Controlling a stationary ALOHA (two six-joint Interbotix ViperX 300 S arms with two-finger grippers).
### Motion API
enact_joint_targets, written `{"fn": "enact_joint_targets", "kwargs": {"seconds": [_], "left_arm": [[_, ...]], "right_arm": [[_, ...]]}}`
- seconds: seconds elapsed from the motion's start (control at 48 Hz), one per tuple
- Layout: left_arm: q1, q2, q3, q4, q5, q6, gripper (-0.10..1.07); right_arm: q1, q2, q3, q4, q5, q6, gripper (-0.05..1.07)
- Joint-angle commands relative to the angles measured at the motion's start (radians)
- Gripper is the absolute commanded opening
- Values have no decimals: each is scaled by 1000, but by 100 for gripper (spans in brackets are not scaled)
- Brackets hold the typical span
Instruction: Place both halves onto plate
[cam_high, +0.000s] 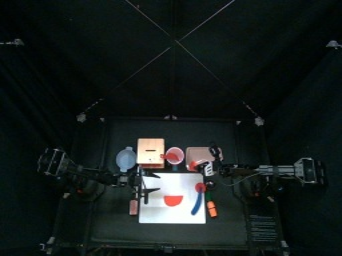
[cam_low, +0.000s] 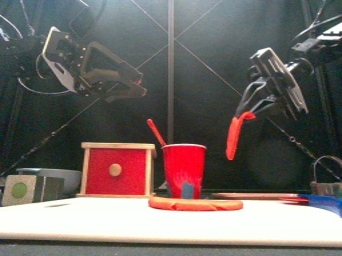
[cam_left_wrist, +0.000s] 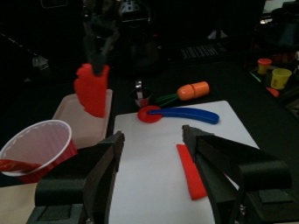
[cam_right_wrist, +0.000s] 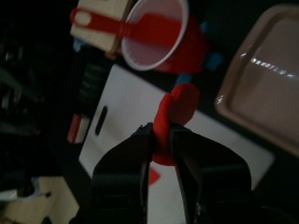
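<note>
right end effector (cam_right_wrist: 163, 133): raised above the worktop (cam_low: 160, 225), jaws pinching one red half (cam_right_wrist: 177, 108) by its edge. the half hangs below the jaws in the front view, clear of the surface and tilted.

plate (cam_right_wrist: 275, 83): pale pinkish-beige, lying off to one side of the right end effector and lower than it. no half is seen on the part that shows. the held half is apart from it.

red cup (cam_low: 183, 166): upright, beside and below the held half, with a red utensil handle (cam_low: 156, 131) sticking out of it.

white mat (cam_left_wrist: 146, 162): off to one side of the right end effector.

red semicircular piece (cam_high: 171, 202): flat on the mat, between the two end effectors in the top view; cannot tell whether it is the second half.

left end effector (cam_left_wrist: 152, 136): jaws spread, nothing between them, held high over the mat's near side. ahead of it lie the red semicircular piece, a blue-handled tool (cam_left_wrist: 187, 115) and an orange cylinder (cam_left_wrist: 191, 89).

red box (cam_low: 118, 170): wood-framed, standing under the left end effector, just beside the cup.
</note>
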Motion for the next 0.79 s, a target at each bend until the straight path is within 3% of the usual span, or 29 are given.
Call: {"fn": "enact_joint_targets", "kwargs": {"seconds": [0.0,0.125,0.312,0.604,0.771], "left_arm": [[-2,-8,-12,-2,-11,-2,91],[2,-6,-12,-2,-11,-2,91],[5,-3,-9,-2,-11,-2,91],[6,-2,-6,-2,-11,-2,90],[6,-2,-6,-2,-11,-2,91]], "right_arm": [[-81,-34,26,-35,-9,-2,59],[-170,-21,64,-77,-49,-2,59],[-245,40,87,-92,-129,0,60],[-296,91,120,-121,-144,0,62],[-308,80,163,-120,-126,0,71]]}}
